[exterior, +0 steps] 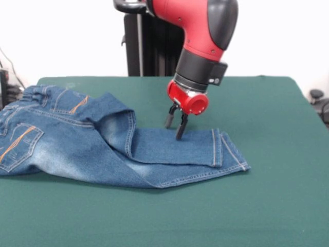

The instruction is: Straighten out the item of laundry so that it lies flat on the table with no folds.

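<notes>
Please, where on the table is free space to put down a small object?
The table is bare along the whole near edge in front of the jeans, and on the picture's right beyond the hems. The left and middle are crowded by the jeans and the gripper.

Behind my desk [288, 206], with its dark green felt-like top, I see a plain white wall [61, 36] running across the whole back, evenly and brightly lit, with no window showing. A thin dark cable [11, 66] hangs down along it on one side. Below that, at the desk's edge, sits some dark equipment [4, 85], too cut off to tell what it is. At the opposite edge there is a small dark knob-like object [316, 94] with more dark shapes below it.
</notes>
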Controlling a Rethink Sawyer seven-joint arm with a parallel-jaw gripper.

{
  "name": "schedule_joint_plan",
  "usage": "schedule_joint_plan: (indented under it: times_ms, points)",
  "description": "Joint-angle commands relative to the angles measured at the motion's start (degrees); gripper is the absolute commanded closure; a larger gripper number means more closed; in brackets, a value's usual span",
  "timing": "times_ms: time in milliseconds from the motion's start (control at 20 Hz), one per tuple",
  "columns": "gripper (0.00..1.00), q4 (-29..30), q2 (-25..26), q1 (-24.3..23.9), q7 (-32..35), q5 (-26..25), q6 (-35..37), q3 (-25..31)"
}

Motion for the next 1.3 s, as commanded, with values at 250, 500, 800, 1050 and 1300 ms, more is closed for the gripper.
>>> schedule_joint_plan:
  times_ms: [250, 500, 800, 1050, 1300]
  points:
    - [0.00, -7.75, 3.15, -2.44, 3.77, -0.62, 2.90, 3.69]
    - [0.00, -8.79, 4.83, -2.90, 3.99, -1.01, 1.69, 4.12]
    - [0.00, -8.16, 4.46, -2.79, 5.18, -1.28, 2.28, 5.18]
    - [0.00, -7.29, 4.78, -1.90, 6.13, -1.36, 1.80, 5.93]
    - [0.00, -8.18, 6.11, -0.92, 5.19, -1.96, 1.11, 5.38]
